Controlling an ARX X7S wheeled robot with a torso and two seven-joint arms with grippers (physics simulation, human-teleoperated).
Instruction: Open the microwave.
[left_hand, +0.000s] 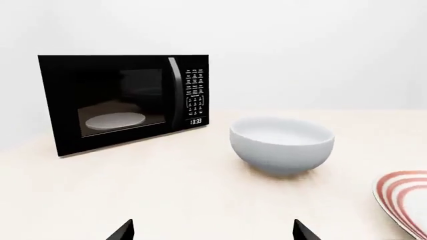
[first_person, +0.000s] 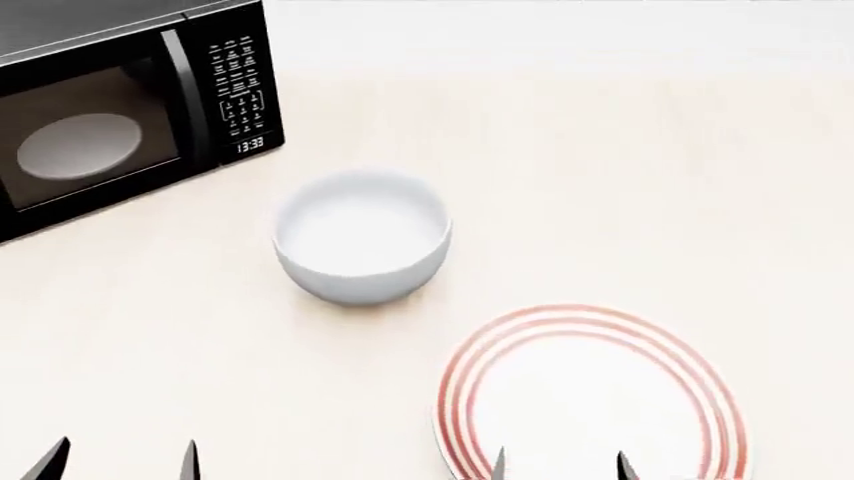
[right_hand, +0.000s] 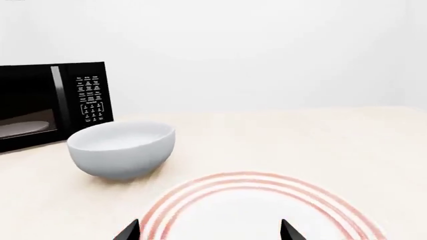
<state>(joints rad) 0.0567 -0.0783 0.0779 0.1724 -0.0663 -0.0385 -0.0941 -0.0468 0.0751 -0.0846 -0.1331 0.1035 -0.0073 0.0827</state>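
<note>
Head view: microwave (first_person: 127, 105) at the bench's far left corner, door shut, both grippers low at the near edge.

Its left side and top are cut off in the head view; the left wrist view shows the whole front, with the handle (left_hand: 175, 92) upright between the window and the keypad (left_hand: 195, 90), the clock (left_hand: 195, 121) under the keypad and the white turntable (left_hand: 115, 120) dim behind the glass. Keypad lettering is too small to read. A white bowl (first_person: 362, 236) stands near it toward the bench (first_person: 641, 180) middle, and a red-ringed plate (first_person: 594, 395) lies at the near edge, partly cut off. Only the fingertips of the left gripper (first_person: 120, 462) and right gripper (first_person: 561, 468) show, spread apart and holding nothing.
</note>
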